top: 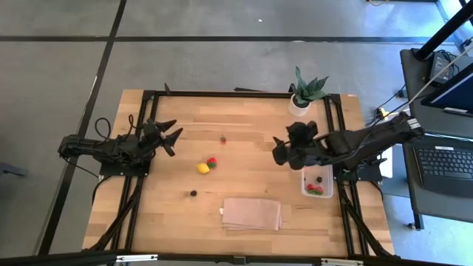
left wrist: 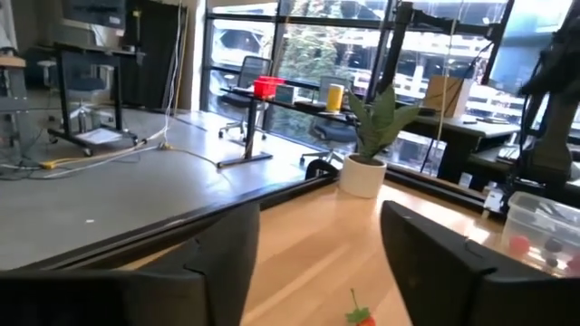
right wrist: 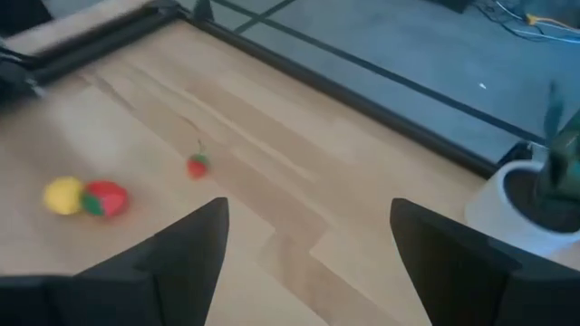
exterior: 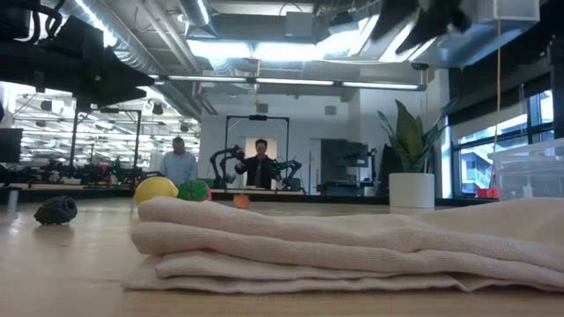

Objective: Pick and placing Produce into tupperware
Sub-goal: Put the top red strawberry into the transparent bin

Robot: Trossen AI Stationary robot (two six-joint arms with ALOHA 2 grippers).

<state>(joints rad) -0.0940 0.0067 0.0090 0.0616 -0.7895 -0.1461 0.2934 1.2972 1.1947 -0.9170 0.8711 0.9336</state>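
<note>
The tupperware (top: 318, 182) sits at the table's (top: 244, 118) right edge with red and dark produce inside; the right gripper (top: 279, 150), spread and empty, hovers just left of it. The left gripper (top: 174, 133), also spread and empty, hangs near the left edge. Between them on open wood lie a yellow piece (top: 202, 168) touching a red-and-green piece (top: 212, 162), a small red piece (top: 223, 138), and a dark berry (top: 194, 193) near the cloth (top: 252, 213).

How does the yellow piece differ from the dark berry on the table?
The yellow piece is bright and looks larger; the dark berry is near-black and looks smaller. The yellow piece sits right beside a red-and-green piece; the berry lies alone, nearer the folded cloth. Both rest loose on the table, outside the tupperware.
</note>
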